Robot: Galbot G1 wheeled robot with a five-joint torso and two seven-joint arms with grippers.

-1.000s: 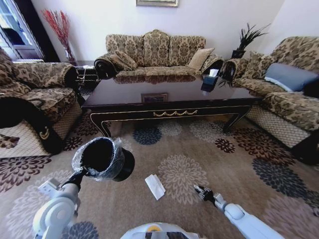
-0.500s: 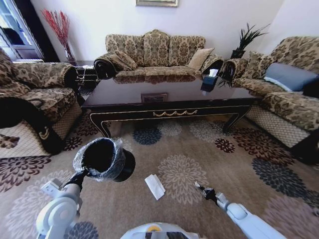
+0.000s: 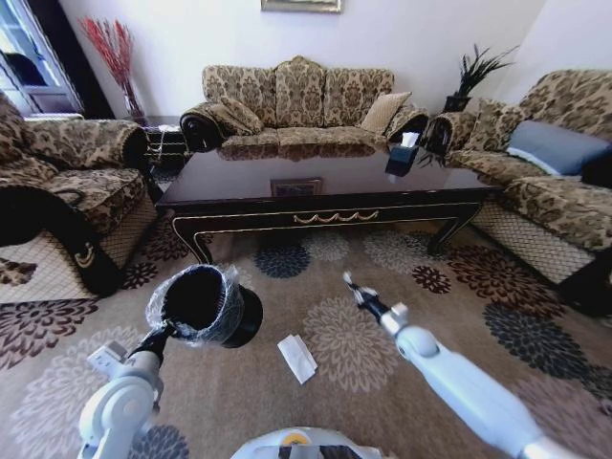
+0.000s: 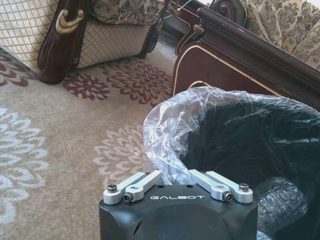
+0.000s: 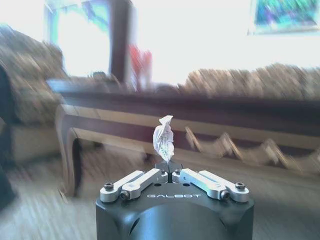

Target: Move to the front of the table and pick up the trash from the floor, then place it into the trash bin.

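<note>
Floral-patterned carpet [image 3: 363,277] beneath both grippers. Patterned three-seat sofa [image 3: 301,100] far ahead against white wall [image 3: 402,38]. Matching armchairs [image 3: 57,182] at either side. Red dried branches [image 3: 113,53] in far-left corner.

Bright daylight, glossy table [image 3: 325,182] glare, fisheye-bent edges, right wrist view motion-blurred

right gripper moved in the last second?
Yes. The right gripper has risen and swung forward-left toward the table, shut on a pale trash scrap; the white wrapper on the carpet has not shifted.
</note>
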